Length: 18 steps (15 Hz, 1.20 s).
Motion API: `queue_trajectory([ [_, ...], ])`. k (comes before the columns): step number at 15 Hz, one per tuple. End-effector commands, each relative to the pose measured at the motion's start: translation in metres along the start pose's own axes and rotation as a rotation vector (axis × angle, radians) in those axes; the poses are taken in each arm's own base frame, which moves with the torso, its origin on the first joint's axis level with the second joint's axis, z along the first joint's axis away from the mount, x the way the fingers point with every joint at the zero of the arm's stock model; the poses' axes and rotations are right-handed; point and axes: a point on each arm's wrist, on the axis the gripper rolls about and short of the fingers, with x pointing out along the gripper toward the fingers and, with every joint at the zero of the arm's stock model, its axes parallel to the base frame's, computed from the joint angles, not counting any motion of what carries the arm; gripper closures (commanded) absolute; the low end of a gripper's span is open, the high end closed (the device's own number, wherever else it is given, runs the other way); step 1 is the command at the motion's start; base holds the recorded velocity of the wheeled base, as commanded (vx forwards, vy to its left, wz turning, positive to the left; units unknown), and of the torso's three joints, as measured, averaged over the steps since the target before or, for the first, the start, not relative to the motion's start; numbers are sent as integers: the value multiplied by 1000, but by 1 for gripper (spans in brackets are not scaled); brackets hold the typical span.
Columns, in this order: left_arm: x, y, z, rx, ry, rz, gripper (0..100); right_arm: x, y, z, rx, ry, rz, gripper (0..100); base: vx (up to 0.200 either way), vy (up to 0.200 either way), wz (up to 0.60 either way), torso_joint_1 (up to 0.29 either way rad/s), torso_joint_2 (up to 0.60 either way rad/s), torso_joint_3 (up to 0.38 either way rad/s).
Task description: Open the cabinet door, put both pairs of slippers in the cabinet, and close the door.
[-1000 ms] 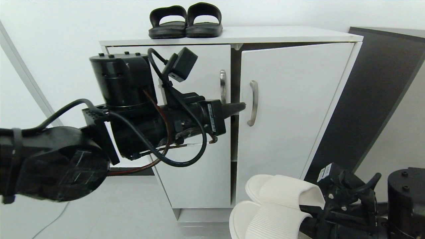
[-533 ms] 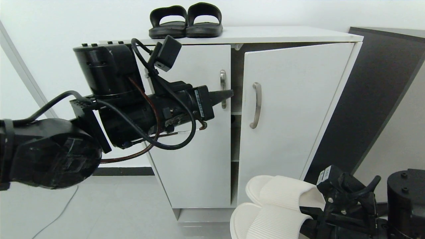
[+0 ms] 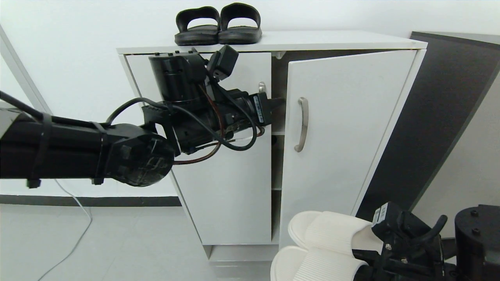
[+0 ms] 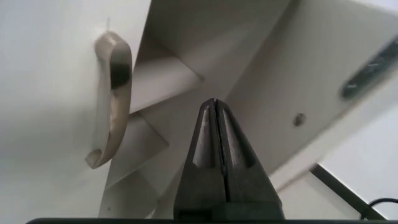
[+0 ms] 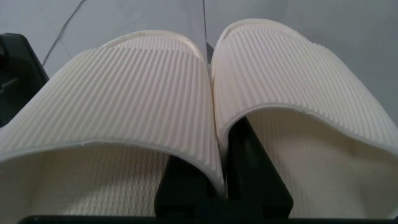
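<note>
White wall point(image 3: 78, 47) up at twelve o'clock, a dark skirting strip point(image 3: 117, 201) along its foot at eight, grey floor point(image 3: 136, 242) at seven, dark panel point(image 3: 441, 117) standing at three.

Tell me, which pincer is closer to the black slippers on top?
Left. The left pincer is by the cabinet doors, just below the black slippers; the right pincer is far lower, holding the white slippers.

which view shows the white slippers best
Right wrist view: both white slippers side by side, held by the right gripper. Head view cuts them off at its lower edge; left wrist view faces the cabinet.
</note>
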Motion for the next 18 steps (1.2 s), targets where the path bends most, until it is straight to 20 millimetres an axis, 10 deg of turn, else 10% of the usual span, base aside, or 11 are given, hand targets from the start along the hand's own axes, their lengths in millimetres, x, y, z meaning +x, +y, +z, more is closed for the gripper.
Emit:
queue_trajectory([
  [1,10,6,-8,-8,17,5,100,1,2,-1,-3,6,7,100,0,0,0,0,0,0],
  [5,9,-7,-12,-26,43,-21,100,1,5,-3,-8,16,23,100,-150,0,0,-1,1,-1],
  [10,2,-68,-26,-30,87,-155,100,-3,14,-8,-26,25,62,100,-200,0,0,0,4,0],
  [14,0,-60,-24,-25,63,-138,100,-6,16,-5,-24,7,68,100,-150,0,0,-3,2,3],
  [16,-23,-44,-9,-6,34,-72,100,3,1,1,14,0,-4,100,0,0,0,0,0,0],
  [18,-88,-34,15,55,-35,88,100,20,-25,17,110,-31,-188,100,0,0,0,0,0,0],
])
